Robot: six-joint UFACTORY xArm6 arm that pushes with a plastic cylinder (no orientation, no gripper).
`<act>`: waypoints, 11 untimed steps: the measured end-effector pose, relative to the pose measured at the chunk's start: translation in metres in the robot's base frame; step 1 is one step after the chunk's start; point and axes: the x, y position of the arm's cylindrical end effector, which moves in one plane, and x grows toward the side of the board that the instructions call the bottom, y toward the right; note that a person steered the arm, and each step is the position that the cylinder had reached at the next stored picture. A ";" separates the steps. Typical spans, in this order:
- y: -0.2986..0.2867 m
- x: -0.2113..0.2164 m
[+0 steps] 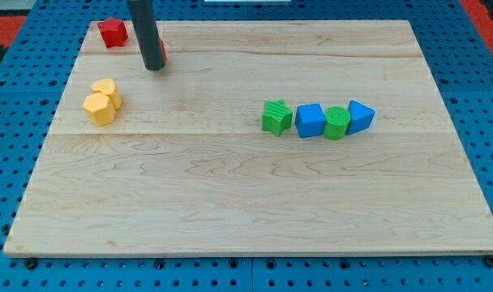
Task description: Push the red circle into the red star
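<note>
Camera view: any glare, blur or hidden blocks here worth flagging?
Camera view: even, soft light, only faint shadows under the blocks; mild sheen on the wooden board; focus sharp throughout. My tip and its rod cover most of the red circle, which shows only as a sliver; the red star is clear.

My tip (154, 66) low at the view's upper left — dark rod nearly upright, leaning slightly.

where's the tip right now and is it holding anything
No jaws on this arm, only a rod. My tip holds nothing; it stands in front of the red circle, mostly hiding it, to the view's right of the red star.
</note>
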 end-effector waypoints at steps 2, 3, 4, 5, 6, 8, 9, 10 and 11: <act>-0.005 -0.027; 0.019 -0.025; 0.030 -0.044; 0.013 -0.071; -0.013 -0.078; -0.019 -0.078; -0.019 -0.078; 0.008 -0.069; 0.078 -0.035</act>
